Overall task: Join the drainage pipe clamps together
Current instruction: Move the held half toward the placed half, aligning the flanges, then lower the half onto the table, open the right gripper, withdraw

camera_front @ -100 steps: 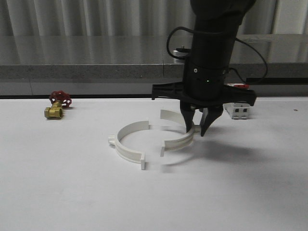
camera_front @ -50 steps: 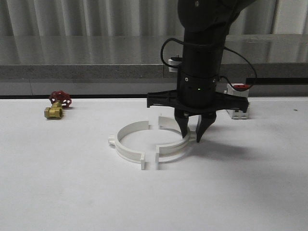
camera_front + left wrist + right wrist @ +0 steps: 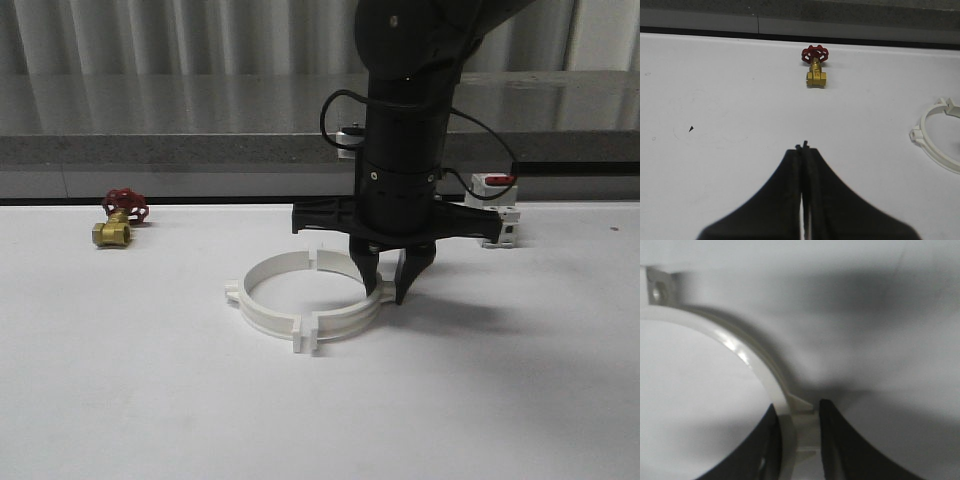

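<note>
Two white drainage pipe clamps lie on the white table almost as one ring. The left half and the right half do not quite meet at their end flanges at the front and at the back. My right gripper points straight down, shut on the right half's side tab. In the right wrist view the curved band runs between the black fingers, with an end flange at the far end. My left gripper hovers shut and empty, away from the left half.
A brass valve with a red handwheel sits at the back left, also in the left wrist view. A white breaker with a red switch stands behind my right arm. A grey ledge runs along the table's far edge.
My right gripper has slid left with the right half, narrowing the gap between its end flanges and those of the left half. The left half has stayed put.
</note>
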Robot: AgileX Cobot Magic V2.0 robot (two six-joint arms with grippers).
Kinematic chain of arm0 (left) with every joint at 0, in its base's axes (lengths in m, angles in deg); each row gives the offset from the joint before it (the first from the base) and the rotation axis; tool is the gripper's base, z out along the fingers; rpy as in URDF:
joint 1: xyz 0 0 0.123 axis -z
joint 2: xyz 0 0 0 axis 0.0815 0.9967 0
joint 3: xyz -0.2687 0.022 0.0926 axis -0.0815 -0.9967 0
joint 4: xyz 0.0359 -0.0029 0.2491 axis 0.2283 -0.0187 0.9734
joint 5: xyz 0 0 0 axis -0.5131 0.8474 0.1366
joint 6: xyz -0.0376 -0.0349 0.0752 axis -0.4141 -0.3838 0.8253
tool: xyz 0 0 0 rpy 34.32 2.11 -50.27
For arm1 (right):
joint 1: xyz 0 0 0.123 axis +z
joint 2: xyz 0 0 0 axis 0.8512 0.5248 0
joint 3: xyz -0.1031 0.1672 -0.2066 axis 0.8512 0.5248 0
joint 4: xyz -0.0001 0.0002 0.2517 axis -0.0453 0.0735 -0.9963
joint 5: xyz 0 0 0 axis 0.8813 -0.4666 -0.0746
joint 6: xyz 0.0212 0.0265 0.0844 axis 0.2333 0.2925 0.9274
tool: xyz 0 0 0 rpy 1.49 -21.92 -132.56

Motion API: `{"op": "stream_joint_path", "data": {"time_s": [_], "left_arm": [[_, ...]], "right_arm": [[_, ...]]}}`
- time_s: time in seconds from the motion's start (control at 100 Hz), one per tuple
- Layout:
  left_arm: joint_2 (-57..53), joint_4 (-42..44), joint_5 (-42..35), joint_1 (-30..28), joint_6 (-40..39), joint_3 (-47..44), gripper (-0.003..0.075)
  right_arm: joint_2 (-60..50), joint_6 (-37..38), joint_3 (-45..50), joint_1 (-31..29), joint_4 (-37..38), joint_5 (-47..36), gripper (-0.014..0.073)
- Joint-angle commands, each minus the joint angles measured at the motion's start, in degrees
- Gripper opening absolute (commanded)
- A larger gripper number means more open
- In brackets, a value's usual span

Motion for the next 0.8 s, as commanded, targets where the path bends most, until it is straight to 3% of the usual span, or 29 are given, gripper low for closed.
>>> {"op": "stream_joint_path", "data": {"time_s": [0.0, 0.48, 0.58, 0.79], "left_arm": [[-0.1, -0.5, -4.0, -0.1, 0.1, 1.5, -0.0020], [-0.1, -0.5, -4.0, -0.1, 0.1, 1.5, -0.0020], [-0.1, -0.5, -4.0, -0.1, 0.1, 1.5, -0.0020], [-0.1, -0.5, -4.0, -0.1, 0.1, 1.5, -0.0020]], "right_arm": [[-2.8, 0.1, -1.7, 0.1, 0.7, -1.8, -0.0020], [-1.9, 0.1, -1.7, 0.1, -0.4, -3.3, 0.0004], [-1.9, 0.1, -1.7, 0.1, -0.4, -3.4, 0.0106], [-1.9, 0.1, -1.7, 0.1, -0.4, -3.3, 0.0446]]}}
